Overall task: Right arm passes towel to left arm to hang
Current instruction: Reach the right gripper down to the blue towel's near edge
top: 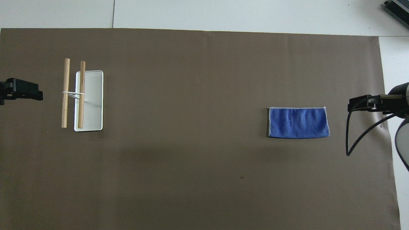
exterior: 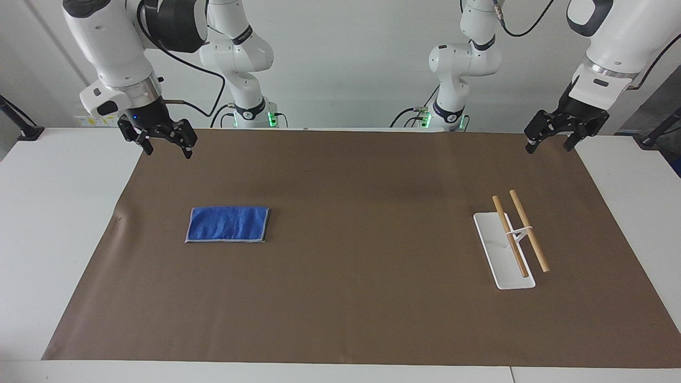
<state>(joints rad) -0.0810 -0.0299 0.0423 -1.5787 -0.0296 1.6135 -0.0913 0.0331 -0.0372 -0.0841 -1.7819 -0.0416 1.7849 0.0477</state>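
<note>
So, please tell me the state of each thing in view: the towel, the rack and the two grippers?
towel: folded, lying flat on the brown mat, not held.
rack: standing on the mat, two wooden bars bare, nothing hung.
right gripper: open, empty, in the air above the mat's edge.
left gripper: open, empty, waiting in the air at its own end.

The towel (exterior: 227, 224) lies on the mat (exterior: 362, 319) well apart from the right gripper (exterior: 165, 149); the rack (exterior: 511, 242) lies well apart from the left gripper (exterior: 550, 142).

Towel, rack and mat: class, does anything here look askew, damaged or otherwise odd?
Nothing stands out. The towel lies flat and folded on the brown mat, and the rack stands upright, its two wooden bars bare.
</note>
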